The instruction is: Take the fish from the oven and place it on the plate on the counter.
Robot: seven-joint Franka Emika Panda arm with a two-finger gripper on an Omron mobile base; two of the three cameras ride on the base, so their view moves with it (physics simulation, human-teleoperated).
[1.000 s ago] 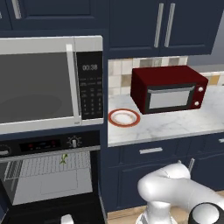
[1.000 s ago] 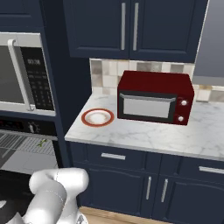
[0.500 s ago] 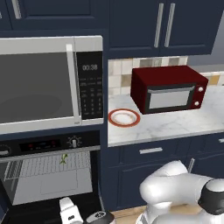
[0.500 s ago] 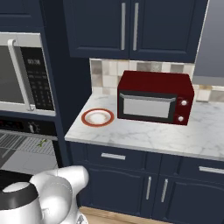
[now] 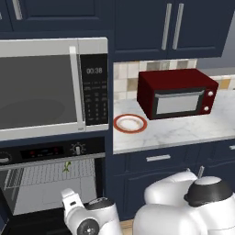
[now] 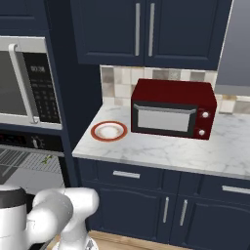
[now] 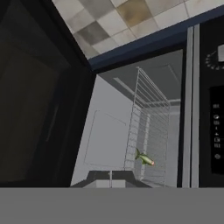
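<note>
The oven (image 5: pixel 43 176) stands open, its dark glass door (image 7: pixel 35 109) swung down. A tiny greenish-yellow fish (image 5: pixel 67 166) lies on the wire rack (image 7: pixel 148 131), near the rack's middle; it also shows as the fish (image 6: pixel 47 158) and the fish (image 7: pixel 145 159). My gripper (image 7: pixel 110 179) is shut and empty, short of the fish and just outside the oven mouth. The white hand (image 5: pixel 70 201) hangs low in front of the oven opening. The orange-rimmed plate (image 5: pixel 130 123), also the plate (image 6: pixel 109 131), sits empty on the marbled counter (image 5: pixel 183 131) to the oven's right.
A big silver microwave (image 5: pixel 46 87) sits directly above the oven. A red toaster oven (image 5: pixel 176 93) stands on the counter right of the plate. Navy drawers (image 6: pixel 127 176) run under the counter, and the oven's control panel (image 7: pixel 216 127) borders the opening.
The arm has swung up and left, bringing the hand up in front of the open oven. The fish and plate have not moved. The gripper stayed shut.
</note>
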